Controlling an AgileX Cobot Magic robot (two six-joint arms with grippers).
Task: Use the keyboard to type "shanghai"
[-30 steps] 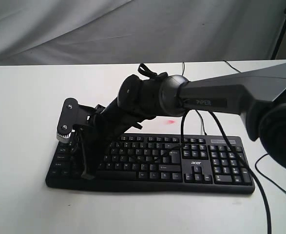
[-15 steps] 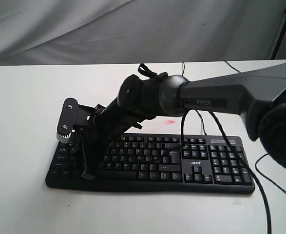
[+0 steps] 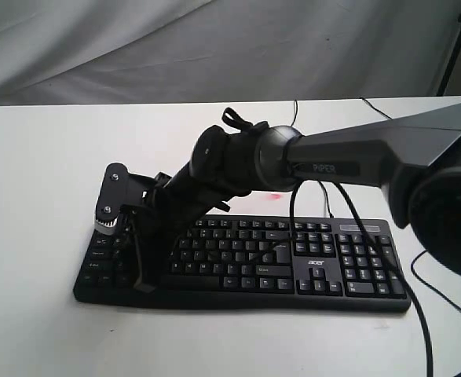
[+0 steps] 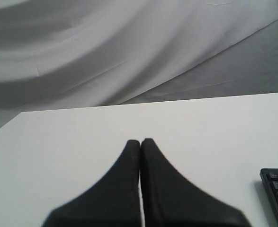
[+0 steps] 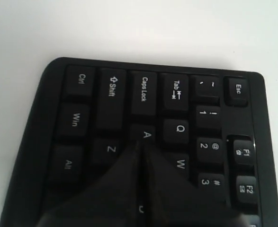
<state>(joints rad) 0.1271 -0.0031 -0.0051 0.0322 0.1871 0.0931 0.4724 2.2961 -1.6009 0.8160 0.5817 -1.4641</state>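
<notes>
Across the room's white desk [image 3: 42, 157], which fills most of the scene under a hanging grey cloth [image 3: 214, 47], nearly everything sits toward the near edge. The right arm [image 3: 356, 157], a thick dark-grey limb, comes in from the right and reaches past the middle, sloping down toward the far left end of the keyboard.

That keyboard [image 3: 324, 263] is wide and black with white legends. It lies flat on the desk near the front edge, its long side running left to right. Its number pad [image 3: 364, 263] is at the right end, well away from where the arm is working.

The right tool [image 3: 142, 284] points steeply down at the left end of the keyboard, with its two fingers pressed together into one narrow tip. From the right wrist camera that tip sits at the lower edge of the A key [image 5: 147, 134], with Caps Lock on one side and Z and Q close by. I cannot tell whether the key is actually pushed down.

The left tool [image 4: 139, 141] also has its fingers together. It hovers above bare desk, and only a corner of the keyboard shows at the edge of its camera view.

A small white acer logo [image 3: 316, 262] is printed just left of the number pad.
</notes>
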